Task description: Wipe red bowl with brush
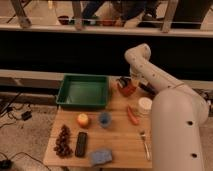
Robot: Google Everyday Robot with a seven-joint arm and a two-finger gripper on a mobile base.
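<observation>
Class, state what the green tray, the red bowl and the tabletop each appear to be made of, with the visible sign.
Green tray: probably plastic; even, flat green with a moulded rim. Red bowl: plastic or glazed ceramic, cannot tell which; smooth, saturated orange-red. Tabletop: wood or wood-look laminate; pale tan surface. The gripper sits at the red bowl, by the table's far edge.
</observation>
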